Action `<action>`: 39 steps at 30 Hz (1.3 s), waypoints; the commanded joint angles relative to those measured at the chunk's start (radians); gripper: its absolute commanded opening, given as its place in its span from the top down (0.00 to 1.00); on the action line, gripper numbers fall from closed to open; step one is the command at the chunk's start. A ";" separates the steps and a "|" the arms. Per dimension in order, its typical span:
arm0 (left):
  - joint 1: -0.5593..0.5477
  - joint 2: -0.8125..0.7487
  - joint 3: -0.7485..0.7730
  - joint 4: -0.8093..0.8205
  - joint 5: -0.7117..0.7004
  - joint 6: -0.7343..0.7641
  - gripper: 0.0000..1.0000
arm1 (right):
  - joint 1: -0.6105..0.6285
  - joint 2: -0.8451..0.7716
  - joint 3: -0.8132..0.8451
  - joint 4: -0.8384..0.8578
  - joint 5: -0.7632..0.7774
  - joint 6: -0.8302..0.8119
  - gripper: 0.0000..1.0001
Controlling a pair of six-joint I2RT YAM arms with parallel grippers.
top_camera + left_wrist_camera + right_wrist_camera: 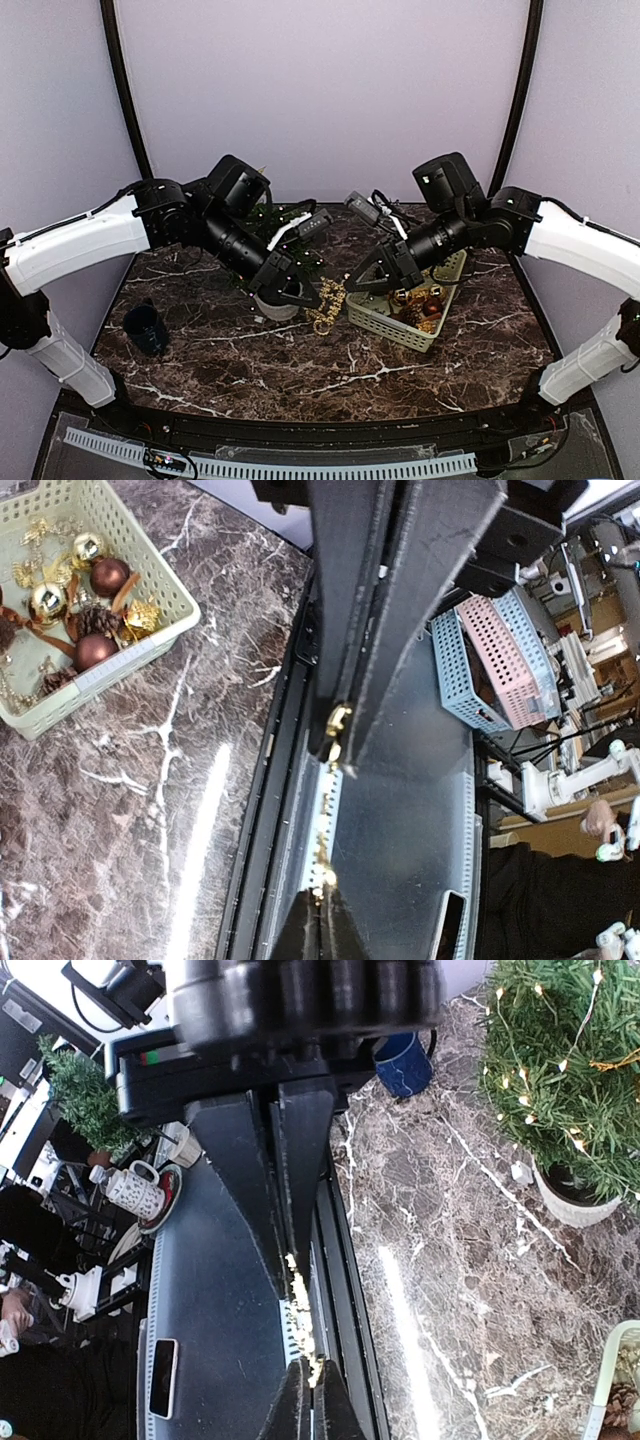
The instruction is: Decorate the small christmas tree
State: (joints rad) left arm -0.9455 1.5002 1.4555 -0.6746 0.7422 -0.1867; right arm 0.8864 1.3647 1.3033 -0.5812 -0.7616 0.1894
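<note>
The small christmas tree (287, 223) stands behind my left arm in a white pot (281, 310); in the right wrist view the tree (560, 1070) carries lit fairy lights. A gold glittery sign (326, 304) hangs between my two grippers just right of the pot. My left gripper (304, 294) is shut on one end, and part of the sign shows pinched at the left gripper (335, 752). Facing it, my right gripper (356, 284) is shut on the other end of the sign (303, 1310), seen at the right gripper (291, 1257).
A beige basket (385, 322) right of the tree holds gold and brown baubles and pine cones; the basket (168, 578) shows them closely in the left wrist view. A dark blue cup (145, 328) stands at the table's left. The table's black front edge (330, 428) lies below.
</note>
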 commanded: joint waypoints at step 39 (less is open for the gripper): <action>0.453 -0.515 -0.524 0.570 -0.131 -0.263 0.46 | 0.074 0.231 -0.011 0.931 0.410 0.568 1.00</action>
State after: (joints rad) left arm -0.4992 0.9768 0.9501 -0.2165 0.5686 -0.4053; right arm 0.9493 1.5627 1.2430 0.3115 -0.3408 0.7437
